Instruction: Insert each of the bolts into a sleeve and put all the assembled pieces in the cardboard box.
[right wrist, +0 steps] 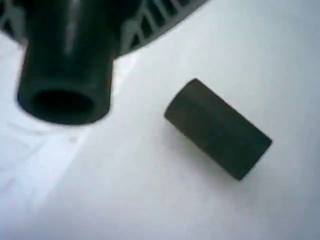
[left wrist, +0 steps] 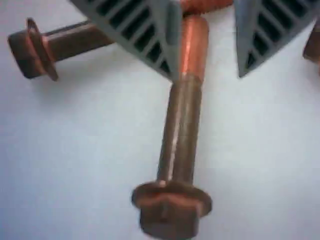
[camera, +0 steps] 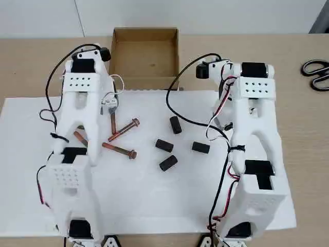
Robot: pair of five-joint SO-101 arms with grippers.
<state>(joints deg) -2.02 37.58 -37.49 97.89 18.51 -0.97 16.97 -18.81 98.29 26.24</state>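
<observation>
Currently the left gripper [camera: 110, 107] sits low over the white sheet [camera: 144, 200], its fingers [left wrist: 135, 30] parted around the shank of a bolt [left wrist: 182, 130]. One finger is against the shank, w/ a gap to the other, so nothing is clamped (the bolt lies flat on the sheet, head pointing away from the fingers). A second bolt [camera: 123, 129] lies diagonal just beside it; touching or not, can't tell. A third bolt [camera: 119, 150] lies nearer the arm bases, and a fourth bolt [camera: 79, 138] is half hidden under the left arm. The right gripper [camera: 226, 123] is closed on a sleeve [right wrist: 65, 65], lifted off the sheet w/ the open bore showing. The nearest loose sleeve [camera: 200, 147] lies on its side just beside it, not touching. Three other sleeves [camera: 164, 145] lie in the middle btwn the arms, each apart from the next and well apart from the bolts. The cardboard box [camera: 146, 32] is open-topped at the sheet's far edge, btwn the two grippers, its near wall right at the sheet's edge. All parts sit on the far half of the sheet, well in from its side edges. Scissors [camera: 316, 74] lie at the table [camera: 303, 134] edge on the right side, off the sheet.
</observation>
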